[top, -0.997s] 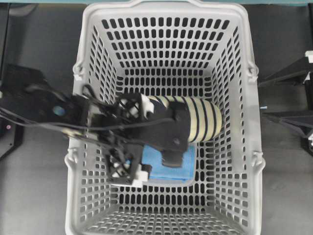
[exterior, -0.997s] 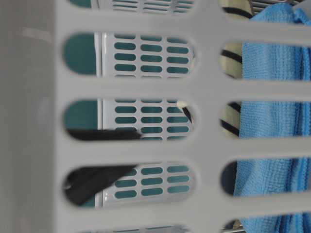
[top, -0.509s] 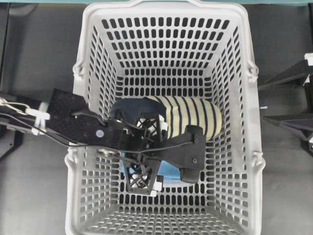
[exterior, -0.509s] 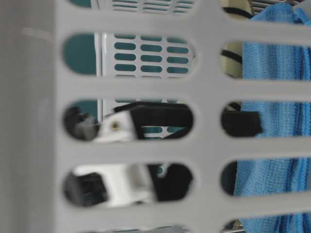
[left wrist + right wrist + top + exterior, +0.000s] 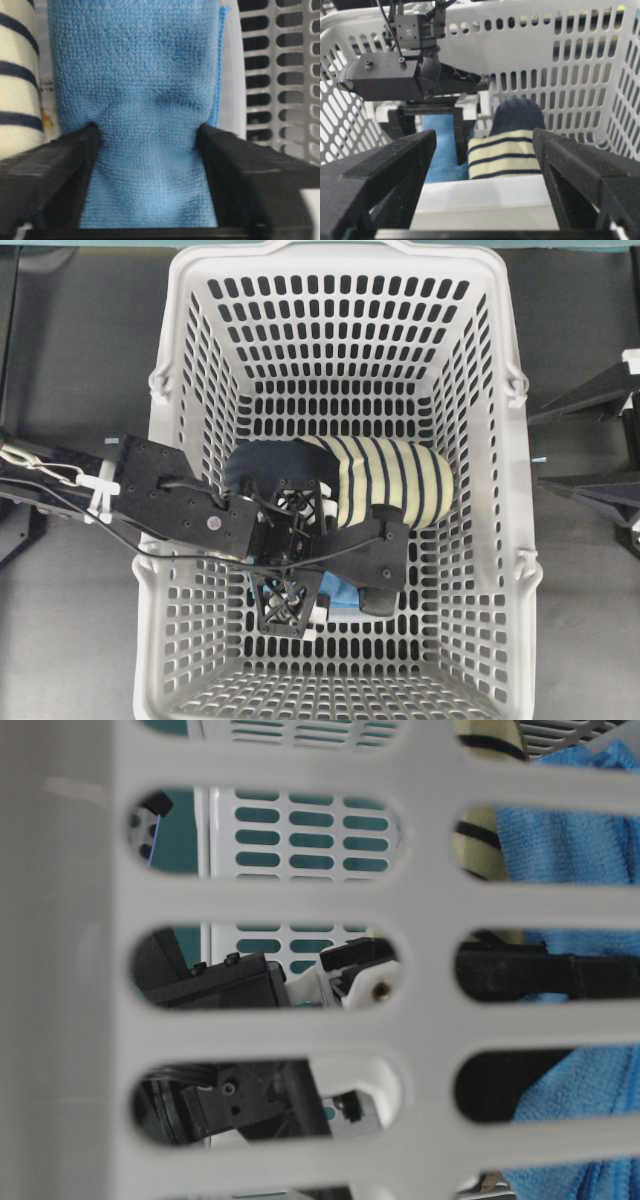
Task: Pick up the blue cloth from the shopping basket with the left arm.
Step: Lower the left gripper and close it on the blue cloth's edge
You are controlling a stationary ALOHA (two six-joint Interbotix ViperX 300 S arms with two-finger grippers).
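Inside the shopping basket [image 5: 170, 390], the left gripper [image 5: 150, 150] has dropped lower and its jaws have narrowed, now pinching the blue cloth [image 5: 145, 90]. The right gripper [image 5: 485, 165] waits wide apart.

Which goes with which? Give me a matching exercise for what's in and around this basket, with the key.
Things:
1. blue cloth
2. striped slipper
3. right gripper
4. shopping basket

States:
A. open, outside the basket
B. pinched between the left gripper's fingers
C. light grey, slotted walls
D. lying beside the cloth

Pairs: 1-B, 2-D, 3-A, 4-C
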